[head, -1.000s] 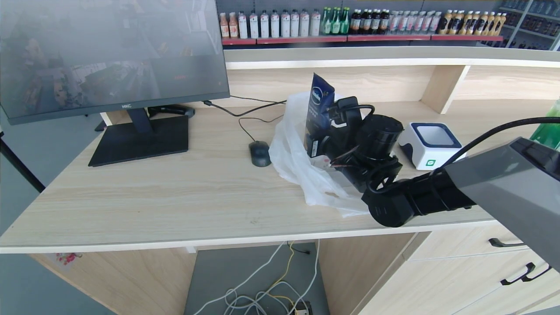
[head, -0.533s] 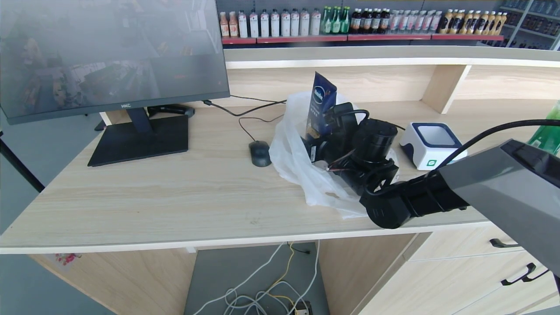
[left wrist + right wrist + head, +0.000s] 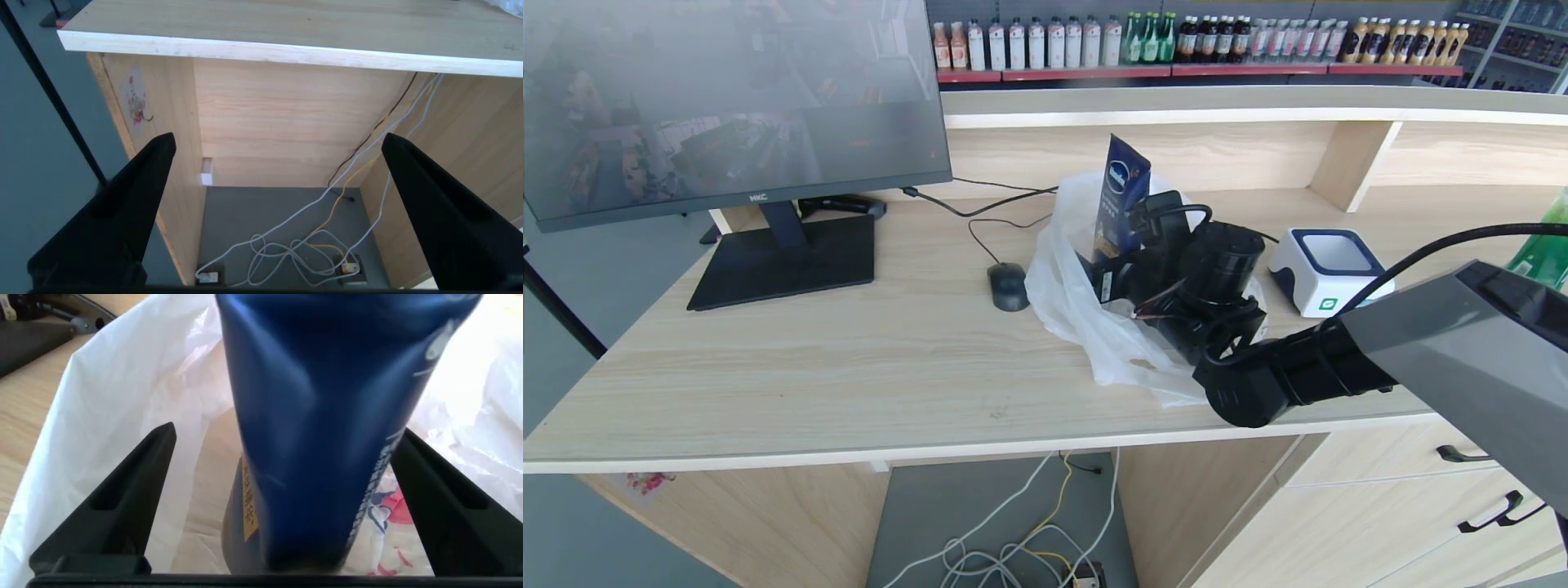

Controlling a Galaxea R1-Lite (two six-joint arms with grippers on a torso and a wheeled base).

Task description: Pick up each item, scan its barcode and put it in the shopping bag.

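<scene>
Standing upright inside the shopping bag (image 3: 1068,304), the blue pouch (image 3: 1124,189) sits between the right pincer (image 3: 286,434) fingers, which are spread wide and clear of its sides, as suits release. The left pincer (image 3: 278,140) hangs wide open in front of the desk (image 3: 849,351), left of the bag.

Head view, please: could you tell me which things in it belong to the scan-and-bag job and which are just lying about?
Job: blue pouch, shopping bag, barcode scanner.
Lying about: monitor, mouse, shelved bottles.
</scene>
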